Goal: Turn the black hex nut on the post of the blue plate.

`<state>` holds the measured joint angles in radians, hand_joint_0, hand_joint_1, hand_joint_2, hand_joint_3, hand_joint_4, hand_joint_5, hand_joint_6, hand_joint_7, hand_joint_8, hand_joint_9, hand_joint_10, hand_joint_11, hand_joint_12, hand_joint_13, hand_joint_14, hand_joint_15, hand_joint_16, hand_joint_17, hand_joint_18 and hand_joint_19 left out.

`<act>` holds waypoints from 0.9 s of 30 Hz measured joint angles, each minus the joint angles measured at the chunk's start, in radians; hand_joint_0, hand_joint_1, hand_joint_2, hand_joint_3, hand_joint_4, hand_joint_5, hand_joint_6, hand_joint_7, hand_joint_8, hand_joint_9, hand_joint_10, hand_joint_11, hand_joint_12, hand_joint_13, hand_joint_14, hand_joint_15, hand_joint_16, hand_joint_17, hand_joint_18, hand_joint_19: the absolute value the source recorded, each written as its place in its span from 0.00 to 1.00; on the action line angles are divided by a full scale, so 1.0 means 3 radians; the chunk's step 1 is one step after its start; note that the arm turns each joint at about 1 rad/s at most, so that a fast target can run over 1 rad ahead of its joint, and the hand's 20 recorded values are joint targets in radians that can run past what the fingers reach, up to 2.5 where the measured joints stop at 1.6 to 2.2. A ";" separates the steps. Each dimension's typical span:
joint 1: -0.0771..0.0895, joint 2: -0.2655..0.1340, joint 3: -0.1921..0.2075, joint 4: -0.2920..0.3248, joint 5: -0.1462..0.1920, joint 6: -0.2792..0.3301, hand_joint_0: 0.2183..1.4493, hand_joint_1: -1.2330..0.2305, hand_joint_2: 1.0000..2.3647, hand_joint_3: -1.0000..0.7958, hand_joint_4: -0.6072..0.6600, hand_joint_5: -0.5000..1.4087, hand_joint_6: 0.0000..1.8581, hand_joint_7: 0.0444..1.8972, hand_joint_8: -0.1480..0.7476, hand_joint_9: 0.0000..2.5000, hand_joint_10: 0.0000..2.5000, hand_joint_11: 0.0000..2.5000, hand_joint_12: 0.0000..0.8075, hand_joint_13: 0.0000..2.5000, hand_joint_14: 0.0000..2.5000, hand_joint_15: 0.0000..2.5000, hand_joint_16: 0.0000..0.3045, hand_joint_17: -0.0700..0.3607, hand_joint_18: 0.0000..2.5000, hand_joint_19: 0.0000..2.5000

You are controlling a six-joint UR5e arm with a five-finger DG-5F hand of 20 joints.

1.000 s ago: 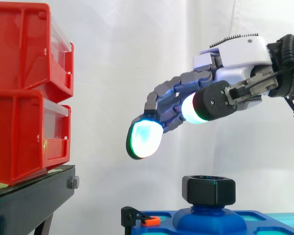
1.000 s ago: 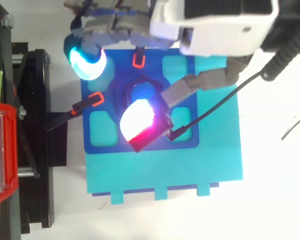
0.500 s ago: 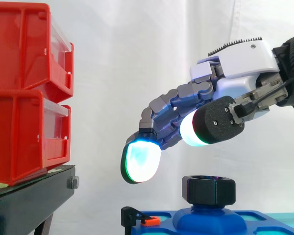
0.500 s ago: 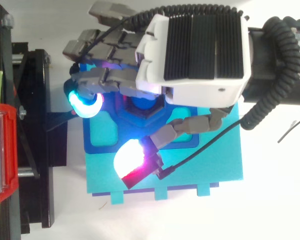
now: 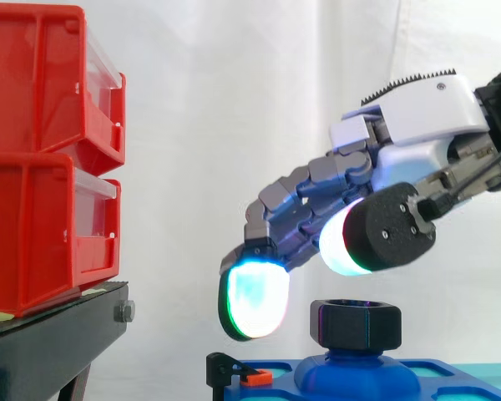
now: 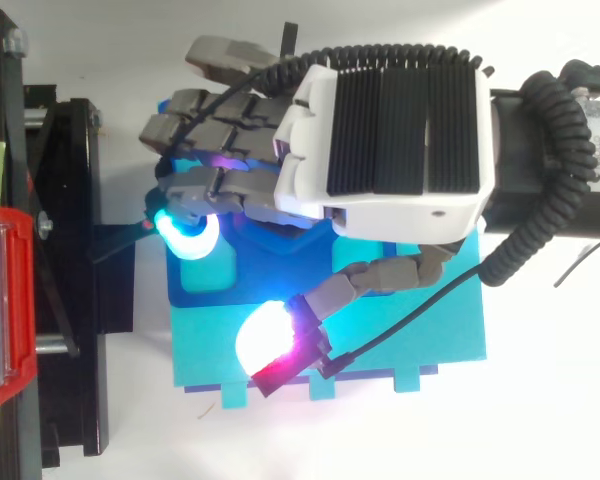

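Observation:
A black hex nut (image 5: 356, 324) sits on the blue post of the blue plate (image 5: 451, 378) at the bottom of the side view. My hand (image 5: 417, 125) reaches in from the right and hovers just above the nut, clear of it. Its fingers are loosely bent and spread, one cyan-green fingertip (image 5: 253, 301) hanging left of the nut at its height. The thumb pad (image 5: 348, 246) floats higher than the nut, off to its near side. From above, the hand (image 6: 400, 130) covers the nut and most of the plate (image 6: 210, 285). Nothing is held.
Two stacked red bins (image 5: 50, 159) stand on a black stand (image 5: 54, 342) to the left. The plate rests on a cyan base (image 6: 420, 340). A small black clip with an orange tab (image 5: 242, 373) sits at the plate's left edge.
The hand has come lower toward the nut and moved over the plate; the cyan fingertip dropped to nut height, and the thumb swung out past the plate's near edge.

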<state>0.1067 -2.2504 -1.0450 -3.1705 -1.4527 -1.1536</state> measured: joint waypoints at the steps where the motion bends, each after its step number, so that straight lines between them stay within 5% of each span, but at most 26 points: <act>1: -0.0003 0.0000 -0.0004 -0.0002 -0.0003 0.0001 0.19 0.52 0.00 0.28 0.65 0.16 0.27 0.53 0.45 0.11 0.00 0.00 0.48 0.10 0.00 0.00 0.21 0.50 0.05 0.04; 27: -0.0070 0.0000 -0.0021 -0.0132 -0.0080 0.0021 0.19 0.52 0.00 0.28 0.65 0.17 0.27 0.56 0.45 0.11 0.00 0.00 0.47 0.10 0.00 0.00 0.21 0.49 0.05 0.04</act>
<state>0.0856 -2.2503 -1.0513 -3.2100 -1.4767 -1.1472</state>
